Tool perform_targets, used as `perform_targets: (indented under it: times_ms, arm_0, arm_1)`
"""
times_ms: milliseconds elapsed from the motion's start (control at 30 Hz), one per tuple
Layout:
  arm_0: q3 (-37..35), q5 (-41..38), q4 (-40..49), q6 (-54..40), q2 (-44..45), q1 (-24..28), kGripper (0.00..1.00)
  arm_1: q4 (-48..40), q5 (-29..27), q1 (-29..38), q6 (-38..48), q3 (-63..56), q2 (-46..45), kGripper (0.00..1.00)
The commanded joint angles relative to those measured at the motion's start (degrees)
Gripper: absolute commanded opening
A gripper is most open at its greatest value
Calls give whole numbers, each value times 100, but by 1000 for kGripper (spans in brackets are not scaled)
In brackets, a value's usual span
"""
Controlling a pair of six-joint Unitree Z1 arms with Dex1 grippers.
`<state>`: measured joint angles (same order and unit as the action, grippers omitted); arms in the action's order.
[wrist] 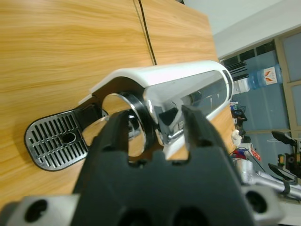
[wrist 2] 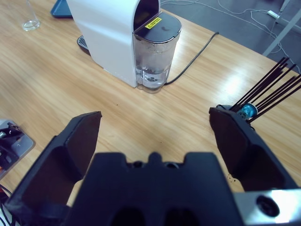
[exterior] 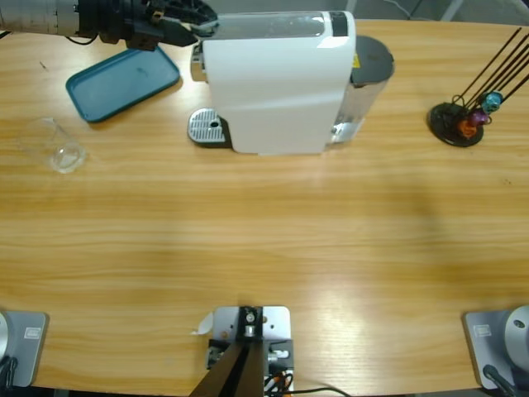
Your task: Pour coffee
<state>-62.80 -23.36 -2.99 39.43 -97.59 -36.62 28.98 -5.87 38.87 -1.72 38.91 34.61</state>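
I see a white coffee machine (exterior: 277, 83) with a dark grey lid over its clear water tank (wrist 2: 153, 59), which carries a small yellow label (wrist 2: 153, 22). Its drip tray (exterior: 207, 126) is silver metal with a slotted grille pattern. The counter (exterior: 264, 240) is light wood with fine horizontal grain. A teal tray (exterior: 122, 83) lies by a clear, colourless glass (exterior: 62, 149). The capsule rack (exterior: 463, 116) is black with thin black rods, holding blue, orange and purple capsules. My left end effector (wrist: 155, 125) is black, and so is my right end effector (wrist 2: 155, 136).
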Motion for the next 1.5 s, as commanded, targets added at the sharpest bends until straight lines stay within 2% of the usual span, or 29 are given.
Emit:
perform_targets:
  times_ms: [33, 333, 533, 700, 1100, 1133, 1167, 1200, 1267, 1333, 1400, 1467, 1500]
  arm_0:
    - [163, 204, -81, 65, 205, -124, 0]
    - [215, 183, -180, 250, 347, -187, 0]
    - [31, 183, -832, 563, 461, -323, 0]
    - [-272, 248, -807, 694, 576, -442, 0]
    - [-382, 380, -677, 679, 959, -572, 0]
    - [-451, 462, -700, 512, 941, -648, 30]
    - [-491, 666, -695, 190, 948, -760, 318]
    - [-490, 1085, -619, -285, 999, -929, 557]
    - [-588, 1642, 119, -944, 1151, -1166, 785]
    - [-604, 1858, 1054, -1825, 1310, -1377, 854]
    - [-465, 2136, 1784, -2617, 1514, -1504, 882]
    - [-73, 2220, 2148, -3088, 1924, -1506, 909]
    - [215, 2206, 2192, -3436, 2242, -1516, 958]
  arm_1:
    - [-60, 69, -2, -30, -191, -89, 1000]
    - [-60, 62, -2, -30, -191, -94, 1000]
    - [-60, 60, -2, -30, -191, -86, 1000]
    - [-60, 60, -2, -30, -191, -84, 1000]
    - [-60, 69, -2, -30, -173, 0, 1000]
    - [-60, 69, -2, -30, -172, -1, 1000]
    - [-63, 69, -2, -30, -165, 13, 1000]
    - [-68, 65, -2, -21, -165, 27, 1000]
    - [-54, 13, -2, 24, -128, 160, 1000]
    - [37, -9, -2, 161, -52, 312, 1000]
    - [308, -5, -2, 253, 150, 667, 1000]
    - [633, 141, -2, 341, 505, 890, 1000]
    - [654, 206, -2, 580, 551, 1006, 1000]
